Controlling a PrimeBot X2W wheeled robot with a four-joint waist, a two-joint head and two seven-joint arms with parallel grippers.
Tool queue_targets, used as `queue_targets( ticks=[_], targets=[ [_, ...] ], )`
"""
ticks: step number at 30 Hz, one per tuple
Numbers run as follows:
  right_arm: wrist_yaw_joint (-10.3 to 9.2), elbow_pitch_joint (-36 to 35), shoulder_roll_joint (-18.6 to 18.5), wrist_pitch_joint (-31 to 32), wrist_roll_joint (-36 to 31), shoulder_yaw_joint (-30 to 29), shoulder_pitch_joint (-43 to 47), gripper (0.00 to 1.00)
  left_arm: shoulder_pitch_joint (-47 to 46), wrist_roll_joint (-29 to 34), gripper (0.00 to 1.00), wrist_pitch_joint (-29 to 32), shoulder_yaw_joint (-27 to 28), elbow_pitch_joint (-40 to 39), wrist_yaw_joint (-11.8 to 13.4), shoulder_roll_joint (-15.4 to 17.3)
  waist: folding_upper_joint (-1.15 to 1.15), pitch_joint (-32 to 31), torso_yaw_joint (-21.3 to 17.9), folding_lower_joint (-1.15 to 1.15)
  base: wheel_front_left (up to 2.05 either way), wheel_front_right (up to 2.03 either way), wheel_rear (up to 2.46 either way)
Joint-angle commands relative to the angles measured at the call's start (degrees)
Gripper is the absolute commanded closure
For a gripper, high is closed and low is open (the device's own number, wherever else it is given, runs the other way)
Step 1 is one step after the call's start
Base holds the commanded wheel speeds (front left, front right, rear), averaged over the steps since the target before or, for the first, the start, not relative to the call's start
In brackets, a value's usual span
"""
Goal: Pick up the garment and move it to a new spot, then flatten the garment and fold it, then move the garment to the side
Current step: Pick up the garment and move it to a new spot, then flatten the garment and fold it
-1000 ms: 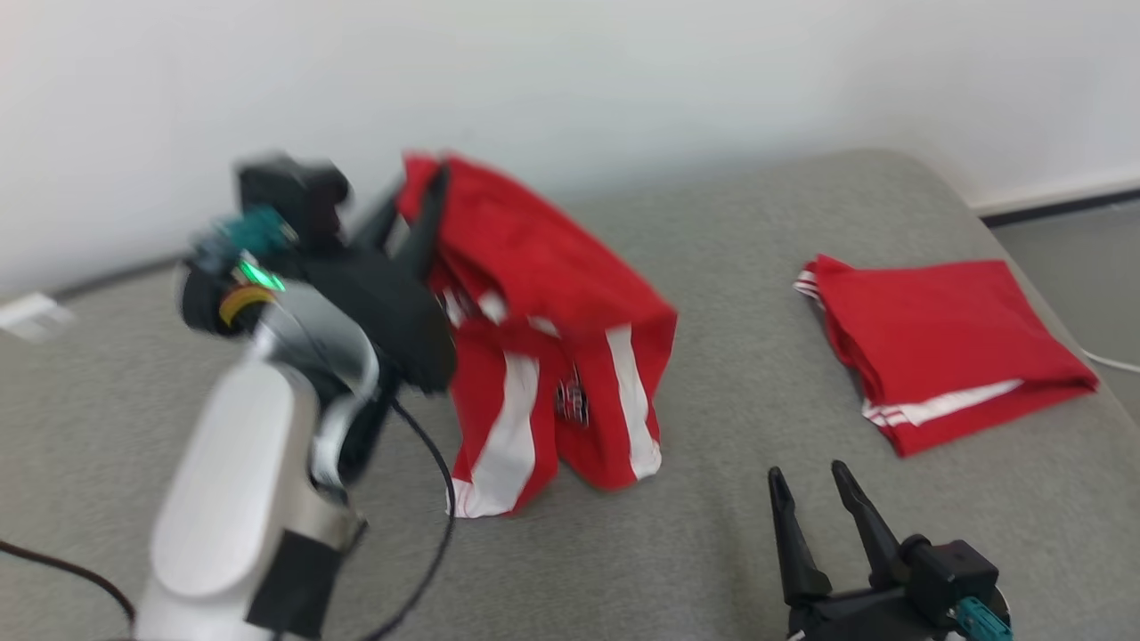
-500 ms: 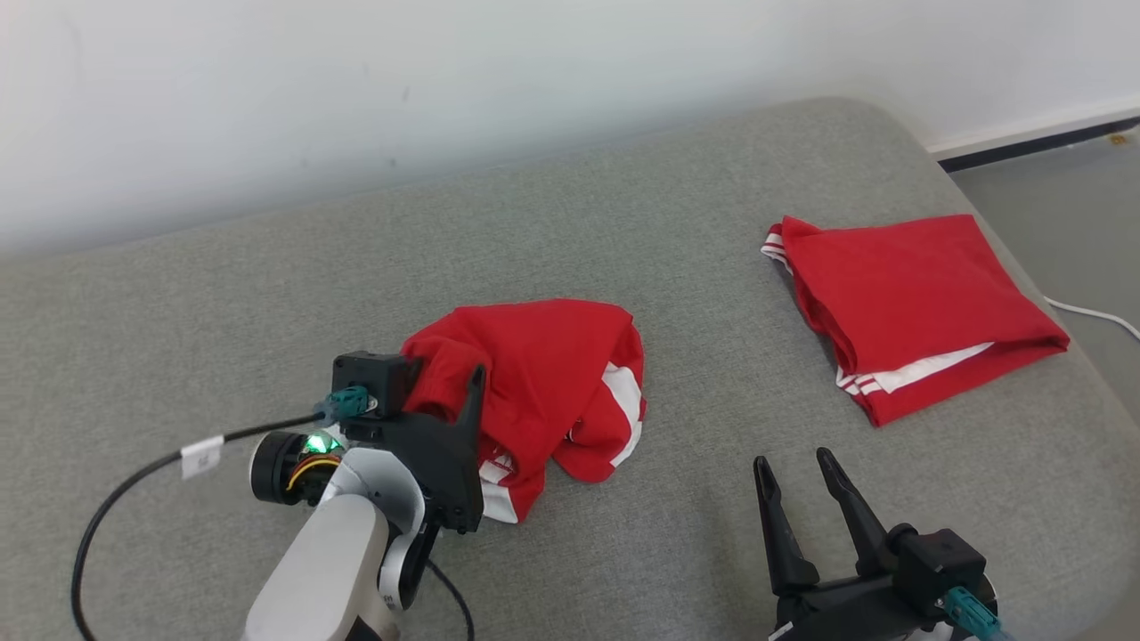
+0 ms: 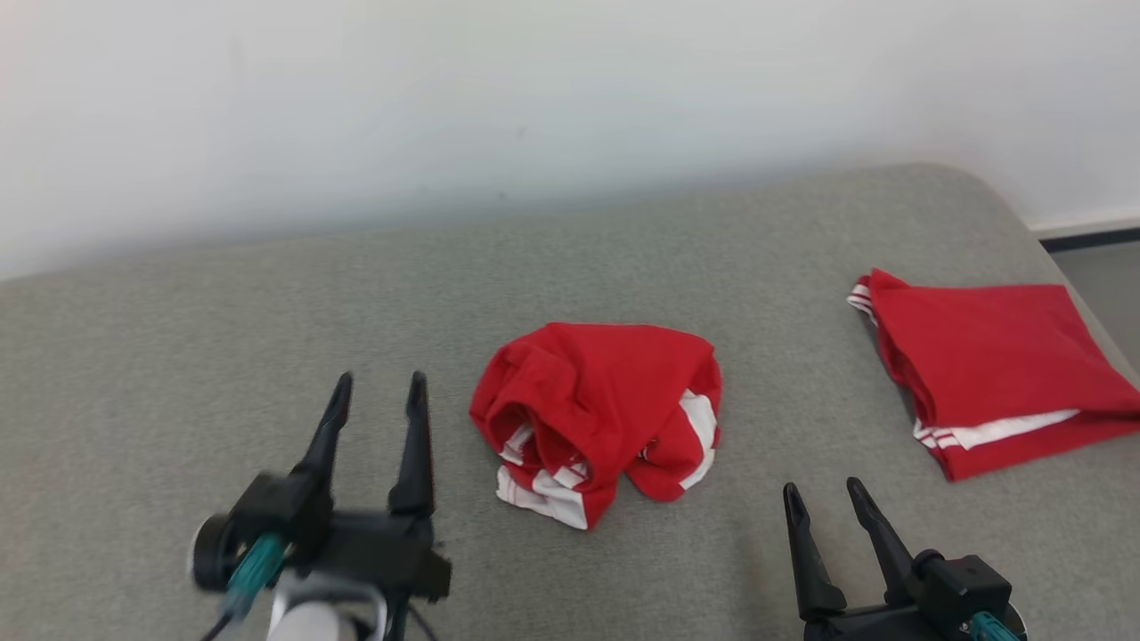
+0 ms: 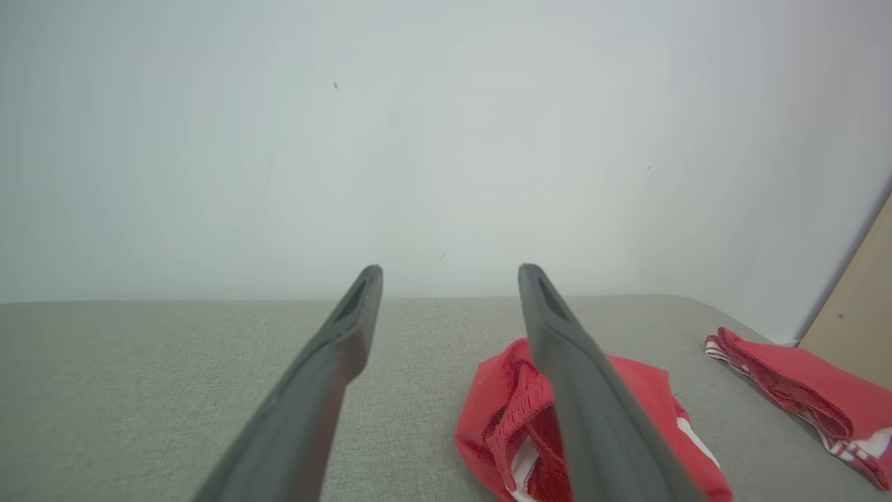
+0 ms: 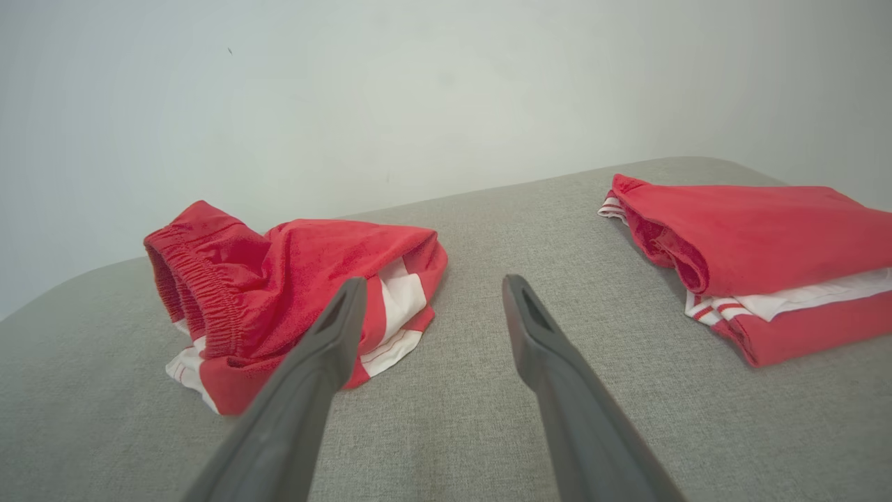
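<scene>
My left pincer (image 3: 380,381) gapes wide and empty, left of the crumpled red garment (image 3: 597,414) on the grey cushion (image 3: 178,338); my right pincer (image 3: 821,487), equally open and empty, sits nearer, right.

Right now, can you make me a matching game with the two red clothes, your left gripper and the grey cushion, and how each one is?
1. crumpled red garment
2. folded red garment
3. left gripper
4. cushion

A. neat, at the right side
B. grey, under both garments
C. heaped in the middle
D. open and empty

Pairs: 1-C, 2-A, 3-D, 4-B.
</scene>
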Motion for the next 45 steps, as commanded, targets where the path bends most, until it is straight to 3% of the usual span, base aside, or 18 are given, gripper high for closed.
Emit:
queue_targets(
  ticks=[1, 7, 10, 21, 45],
  targets=[
    [-0.14, -0.32, 0.16, 0.04, -0.23, -0.49, 0.66, 0.0, 3.76, 1.33, 0.0, -0.25, 1.5, -4.25, 0.28, 0.1, 0.0, -1.73, 2.83, 0.0, 0.0, 0.0, 0.0],
    [-0.14, -0.46, 0.14, -0.43, -0.14, -1.96, 0.97, 0.0, 17.98, 5.31, 0.0, -0.29, 9.05, -17.67, 0.02, -1.0, 0.0, -2.35, 5.16, 0.0, 0.0, 0.0, 0.0],
    [-0.14, -0.18, 0.16, -0.59, -0.32, -2.47, 0.97, 0.0, 21.52, 7.16, 0.0, -0.3, 11.28, -19.57, -0.58, -1.24, 0.0, -2.43, 6.06, 0.0, 0.0, 0.0, 0.0],
    [-0.14, 1.79, 0.15, -1.49, 0.3, -3.22, 0.96, 0.0, 28.07, 11.02, 0.0, -0.31, 13.66, -16.65, -1.97, -1.71, 0.0, -1.8, 7.26, 0.0, 0.0, 0.0, 0.0],
    [-0.14, 3.54, 0.15, -2.13, 0.28, -3.66, 1.14, 0.0, 28.24, 11.29, 0.0, -0.31, 15.12, -15.25, -2.01, -1.73, 0.0, -2.79, 6.72, 0.0, 0.0, 0.0, 0.0]
  ],
)
